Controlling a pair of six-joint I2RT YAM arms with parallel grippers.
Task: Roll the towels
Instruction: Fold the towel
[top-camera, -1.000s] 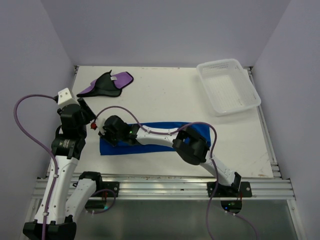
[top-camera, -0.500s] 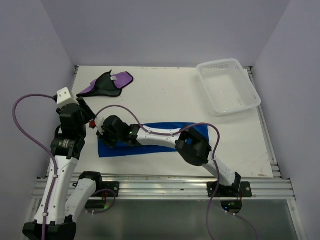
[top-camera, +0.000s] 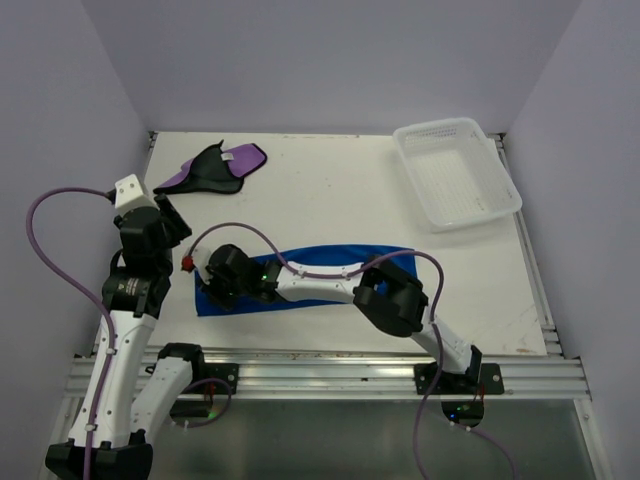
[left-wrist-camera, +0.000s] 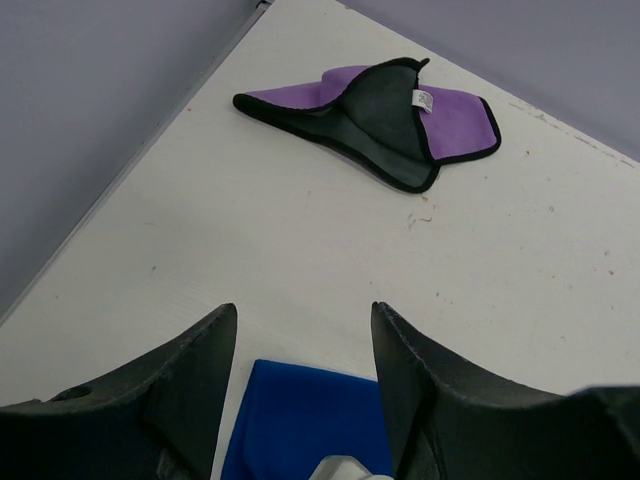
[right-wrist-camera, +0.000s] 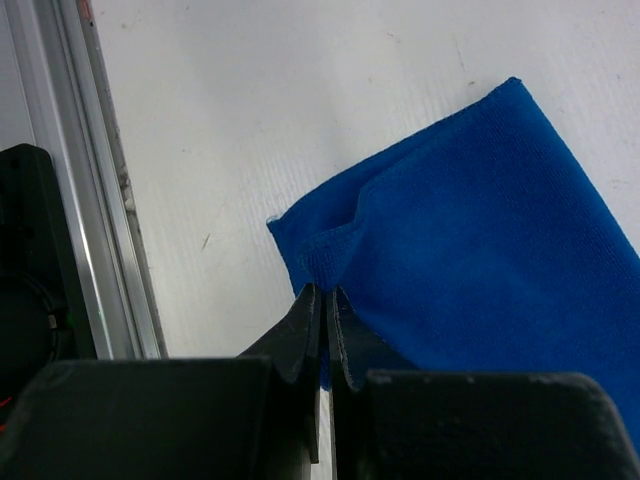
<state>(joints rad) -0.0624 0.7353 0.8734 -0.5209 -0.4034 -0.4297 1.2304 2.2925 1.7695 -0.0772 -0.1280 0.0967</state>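
Right gripper, closed on the left corner of the blue towel, has dragged it slightly toward the near counter edge; rolling barely begun. Left gripper open, empty, just beside. Purple towel far-left, unrolled.

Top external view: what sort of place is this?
Probably a lab robot test cell: plain walls box in a white table, arms bolt to an aluminium rail, and props are laid out: blue towel, purple towel, mesh basket.
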